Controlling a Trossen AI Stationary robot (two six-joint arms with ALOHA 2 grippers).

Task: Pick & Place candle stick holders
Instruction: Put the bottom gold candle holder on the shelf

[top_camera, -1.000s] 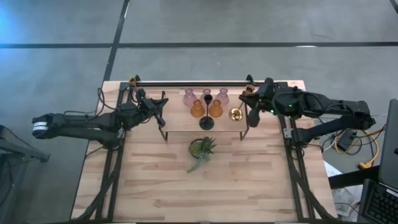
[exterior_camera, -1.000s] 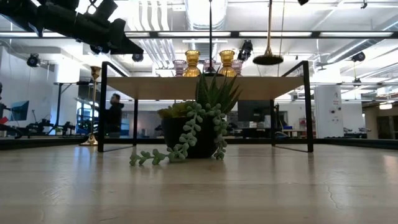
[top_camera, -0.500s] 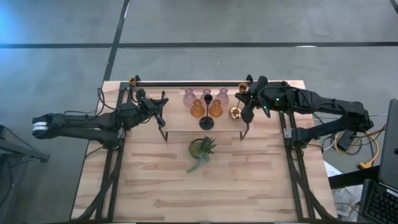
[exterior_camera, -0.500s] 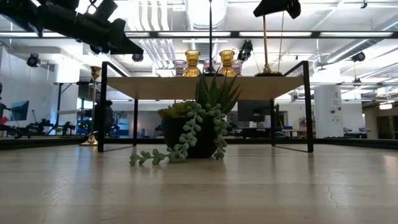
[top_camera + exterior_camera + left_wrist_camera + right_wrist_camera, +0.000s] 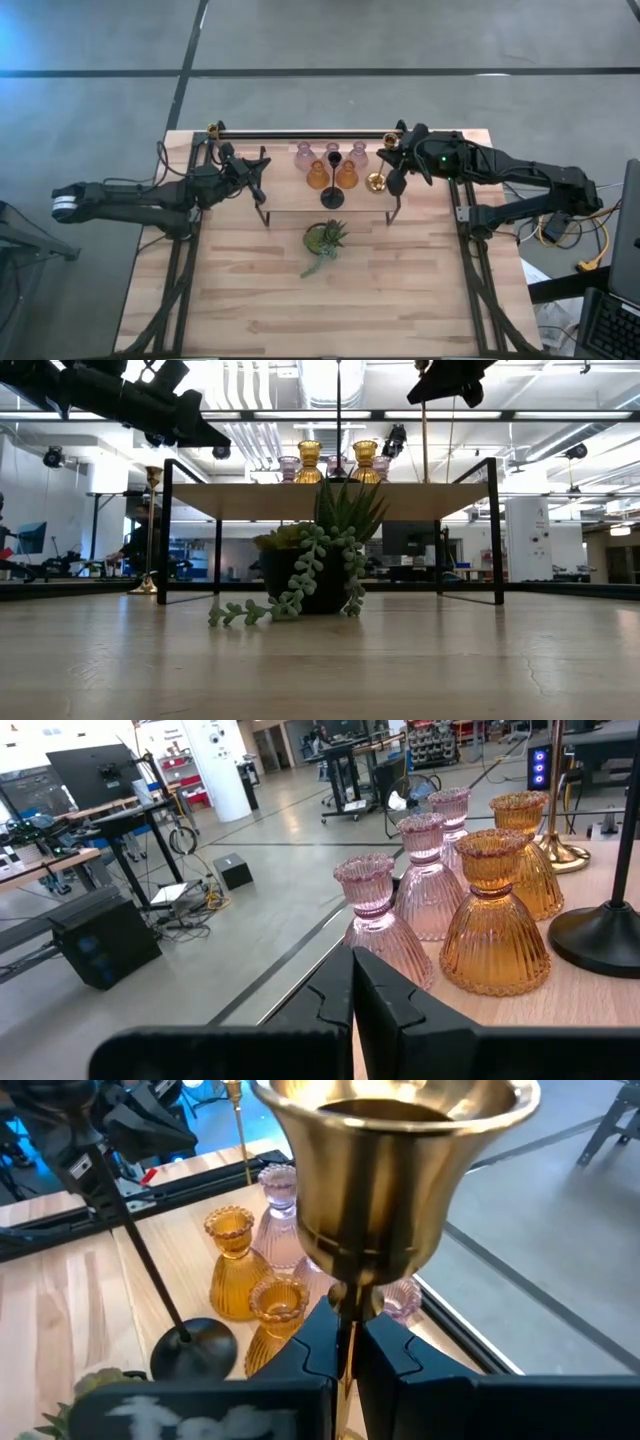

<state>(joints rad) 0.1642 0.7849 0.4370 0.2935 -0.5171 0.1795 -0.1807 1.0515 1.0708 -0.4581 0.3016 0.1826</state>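
Brass shows large in the right wrist view, where a slim-stemmed brass candle stick holder [image 5: 390,1175] with a flared cup has its thin stem pinched between the closed fingers of the right gripper [image 5: 392,170]. Half a second ago that gripper stood slightly farther right over the right end of the small black-framed wooden shelf [image 5: 300,203]; now it has edged left, and in the low view the stem hangs straight down to the shelf top with the round base seemingly down on the wood, whereas a second ago the base hung clear above it. That suggests the placing of this holder is nearly done and only the release remains, though contact cannot be confirmed. Left of it on the shelf stand the two amber ribbed glass holders [image 5: 331,176], three pale pink ribbed glass holders [image 5: 331,153] behind them, and a black slim-stemmed holder [image 5: 332,196] with a round base at the near edge. A second brass holder [image 5: 152,530] stands at the table's far left. The left gripper [image 5: 258,178] waits at the shelf's left end, fingers together and holding nothing. The small green potted plant [image 5: 325,240] sits below, near the shelf front.
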